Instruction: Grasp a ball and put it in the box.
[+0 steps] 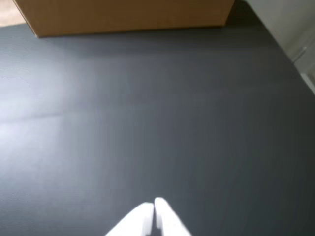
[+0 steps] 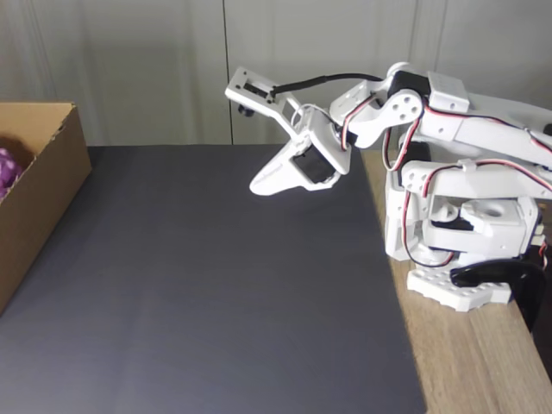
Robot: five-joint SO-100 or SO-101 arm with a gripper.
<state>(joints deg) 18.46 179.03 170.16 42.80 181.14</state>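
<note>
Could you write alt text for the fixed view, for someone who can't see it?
A white robot arm folded at the right of a dark mat holds its shut gripper above the mat. At the left edge, an open cardboard box holds a purple bumpy ball.

In the fixed view, the ball [image 2: 7, 168] lies in the box [image 2: 47, 185] at the mat's [image 2: 216, 293] left edge.

a wooden table [image 2: 466, 362] carries a dark mat [image 2: 216, 285]; the cardboard box [image 2: 39, 194] sits on the mat at the frame's left edge.
</note>
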